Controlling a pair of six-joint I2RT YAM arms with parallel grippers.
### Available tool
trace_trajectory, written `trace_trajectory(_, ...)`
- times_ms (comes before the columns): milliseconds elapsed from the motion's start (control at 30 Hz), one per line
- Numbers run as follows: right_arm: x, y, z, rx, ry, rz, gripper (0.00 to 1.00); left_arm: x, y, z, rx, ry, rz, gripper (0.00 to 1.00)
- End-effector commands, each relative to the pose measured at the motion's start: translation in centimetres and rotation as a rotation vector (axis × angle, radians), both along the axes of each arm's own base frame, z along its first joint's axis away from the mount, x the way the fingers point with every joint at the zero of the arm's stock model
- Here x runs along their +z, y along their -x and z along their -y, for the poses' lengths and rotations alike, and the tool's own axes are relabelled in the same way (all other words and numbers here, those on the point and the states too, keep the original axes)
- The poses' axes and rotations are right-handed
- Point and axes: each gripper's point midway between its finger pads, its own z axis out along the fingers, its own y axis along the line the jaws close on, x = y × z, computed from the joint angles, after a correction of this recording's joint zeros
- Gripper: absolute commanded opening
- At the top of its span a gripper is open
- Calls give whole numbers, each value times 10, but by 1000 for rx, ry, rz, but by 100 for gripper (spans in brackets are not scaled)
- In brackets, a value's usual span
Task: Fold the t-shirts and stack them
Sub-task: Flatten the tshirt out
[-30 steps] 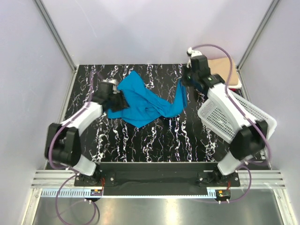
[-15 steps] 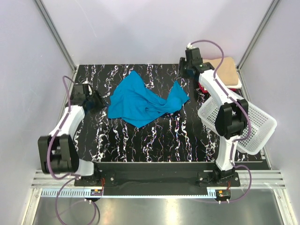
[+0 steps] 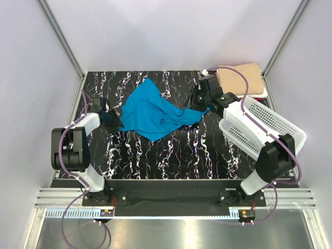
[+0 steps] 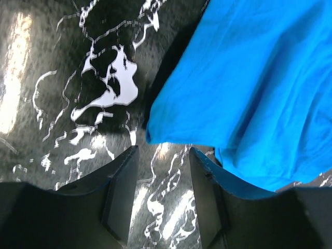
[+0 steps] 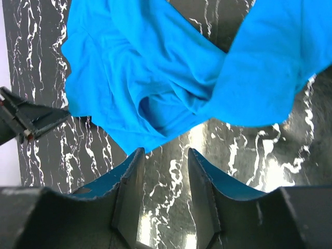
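The blue t-shirt (image 3: 155,111) lies spread and rumpled on the marbled black table (image 3: 155,155) between the two grippers, one at each end of it. The left gripper (image 3: 110,120) sits low at the shirt's edge with its jaws apart and only bare table between them; in its wrist view a corner of the cloth lies just ahead of the gap, and the hem runs off past one finger (image 4: 207,202). The right gripper (image 3: 196,102) is also open and holds nothing, with a point of the shirt's edge just ahead of its fingertips and blue cloth showing to either side of them. The shirt is bright turquoise, unfolded, with soft creases and one end twisted over. Beyond the right gripper a tan folded shirt (image 3: 239,78) lies next to a tilted white basket (image 3: 262,129).
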Motion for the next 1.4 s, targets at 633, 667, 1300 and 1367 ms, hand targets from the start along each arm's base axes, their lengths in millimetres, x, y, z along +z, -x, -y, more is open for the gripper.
trace_trajectory(633, -13, 74, 44, -98, -20, -69, 48, 88, 29, 112, -275, 260, 250, 0)
trace_trajectory(667, -16, 78, 51, -121, 1, -70, 48, 109, 43, 130, -323, 287, 292, 0)
trace_trajectory(1300, 3, 119, 49, -77, -44, -68, 47, 115, 120, 237, -459, 368, 299, 0)
trace_trajectory(1367, -1, 119, 37, -37, -41, -56, 46, 124, 107, 222, -437, 280, 337, 0)
